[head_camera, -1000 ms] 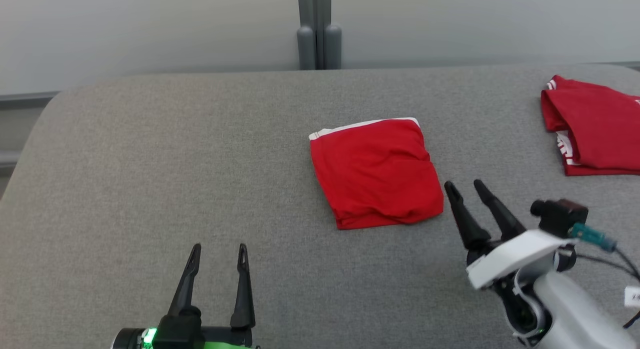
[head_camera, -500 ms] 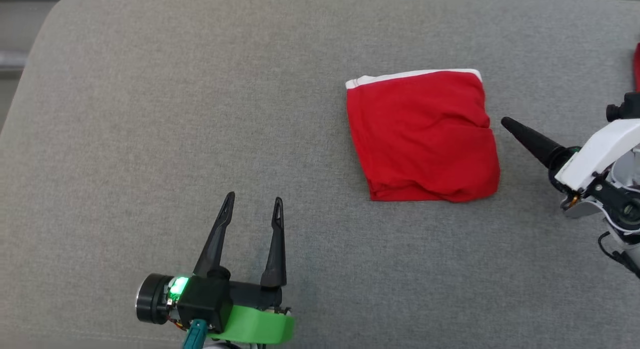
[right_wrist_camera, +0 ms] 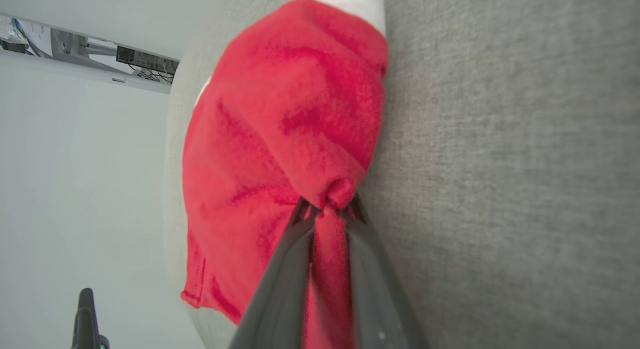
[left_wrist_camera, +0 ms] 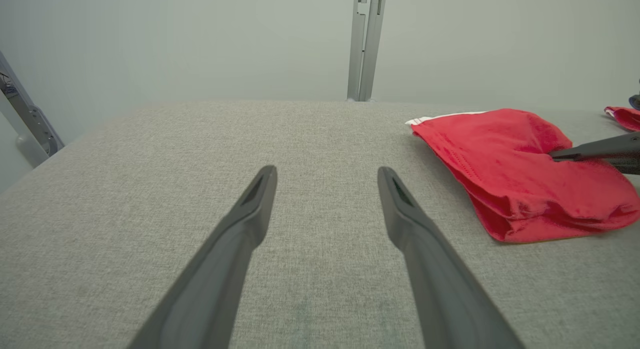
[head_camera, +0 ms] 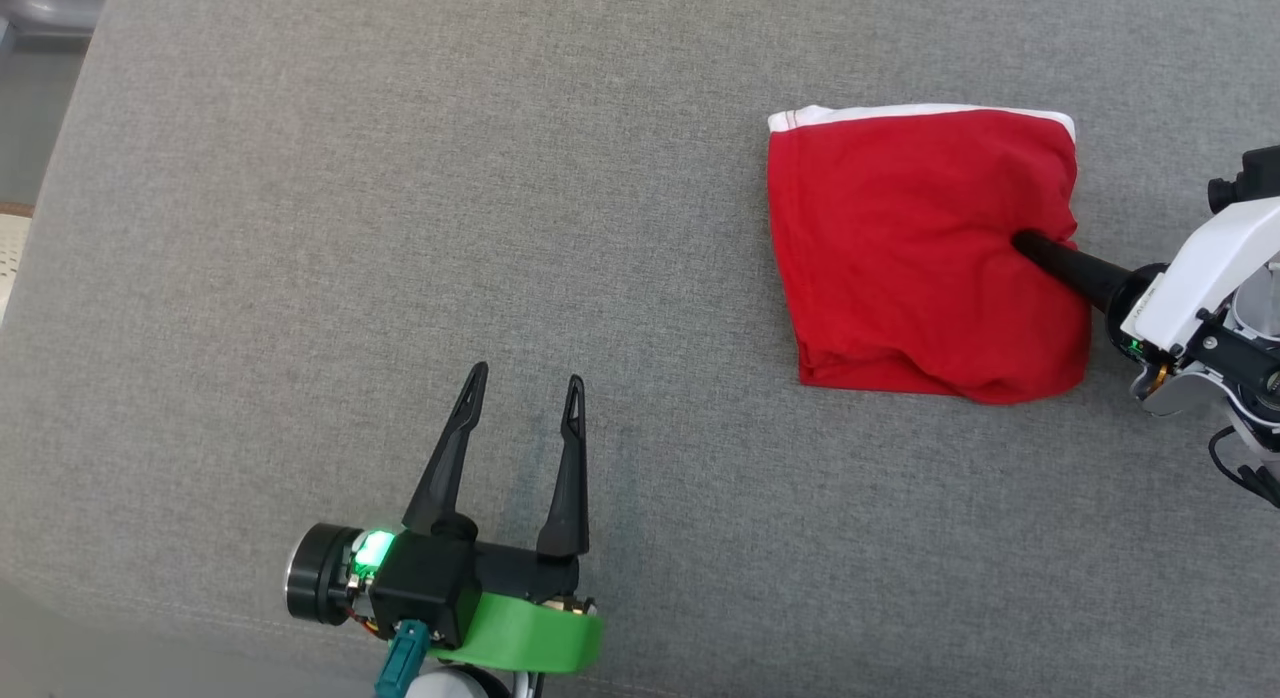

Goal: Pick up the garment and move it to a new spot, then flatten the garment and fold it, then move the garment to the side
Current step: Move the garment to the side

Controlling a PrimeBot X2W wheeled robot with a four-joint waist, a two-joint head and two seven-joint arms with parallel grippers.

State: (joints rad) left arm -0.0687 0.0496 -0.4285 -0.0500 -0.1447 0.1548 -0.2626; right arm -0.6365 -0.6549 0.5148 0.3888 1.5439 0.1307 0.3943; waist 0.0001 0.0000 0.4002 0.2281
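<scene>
Sideways, right gripper (right_wrist_camera: 327,209), jaws clamping garment (head_camera: 900,248) edge

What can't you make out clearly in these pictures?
Head view: second finger of the right tool, hidden beneath the first.
Right wrist view: how many layers of the red garment are pinched; bunched cloth hides them.
Left wrist view: another red item, cut off by the right edge.
</scene>
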